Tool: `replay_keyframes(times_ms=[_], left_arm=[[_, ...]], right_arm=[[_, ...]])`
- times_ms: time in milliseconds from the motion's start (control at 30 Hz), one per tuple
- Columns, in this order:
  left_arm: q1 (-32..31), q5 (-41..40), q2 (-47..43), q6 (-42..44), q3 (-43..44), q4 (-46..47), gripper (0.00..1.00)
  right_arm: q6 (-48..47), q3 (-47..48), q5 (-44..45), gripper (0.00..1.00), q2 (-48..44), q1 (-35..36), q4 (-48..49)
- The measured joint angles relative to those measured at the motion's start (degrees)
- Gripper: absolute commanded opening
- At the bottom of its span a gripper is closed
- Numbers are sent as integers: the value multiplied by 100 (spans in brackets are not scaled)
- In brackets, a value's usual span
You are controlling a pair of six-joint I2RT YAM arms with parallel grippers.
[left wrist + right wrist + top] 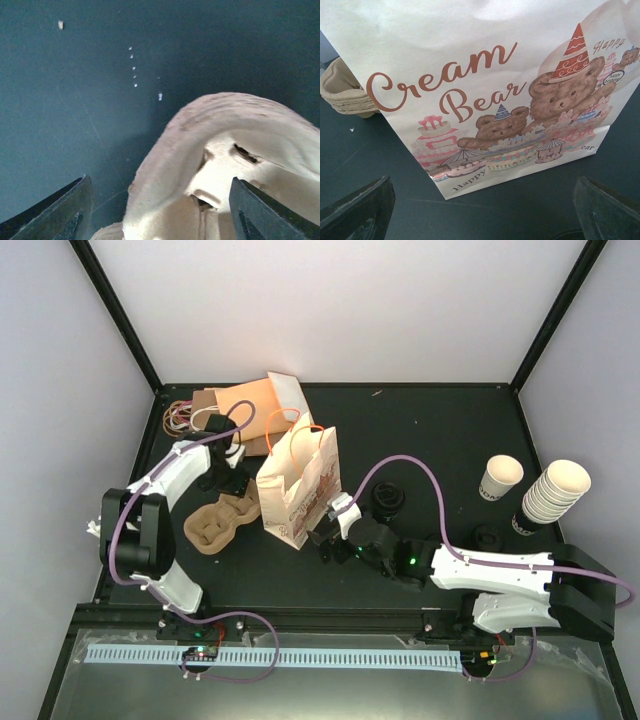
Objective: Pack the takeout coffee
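Dark worktop [430, 430] as we see it, left fingers [65, 215] wide over pulp carrier [220, 160], right fingers [360, 210] wide before paper bag [470, 75], takeout coffee [500, 480] upright beside cup stack [555, 490].

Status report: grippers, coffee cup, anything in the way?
Left gripper open over cup carrier; right gripper open, facing paper bag. Coffee cup upright, far right, untouched. Cup stack beside it.

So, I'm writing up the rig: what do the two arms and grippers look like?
The left arm and right arm are white shells with black joints, each trailing a looping lilac cable. A small green light glows on the right arm. The left gripper and right gripper have dark, wedge-shaped fingers.
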Motion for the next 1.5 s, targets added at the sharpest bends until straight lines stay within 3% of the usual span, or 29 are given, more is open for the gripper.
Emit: replay_keyframes(times_ms=[300, 633, 833, 967, 1100, 1267, 1333, 1500], left_arm=[[557, 304, 306, 103, 0, -4, 72], [678, 435, 621, 70, -4, 2, 61], [1001, 164, 619, -72, -4, 9, 61], [1071, -101, 566, -149, -4, 11, 66], [1075, -109, 413, -153, -4, 13, 77], [1029, 85, -293, -173, -4, 22, 87], [990, 188, -699, -195, -2, 13, 98], [881, 459, -1641, -363, -4, 33, 99]], right_arm=[[-72, 0, -4, 100, -26, 0, -31], [-87, 0, -4, 100, -26, 0, -76], [-85, 0, 0, 100, -26, 0, -120], [-68, 0, 31, 100, 2, 0, -122], [-63, -9, 66, 100, 20, 0, -125], [-68, -9, 105, 100, 24, 0, -125], [-70, -9, 109, 100, 35, 0, -125], [-90, -9, 136, 100, 46, -2, -125]])
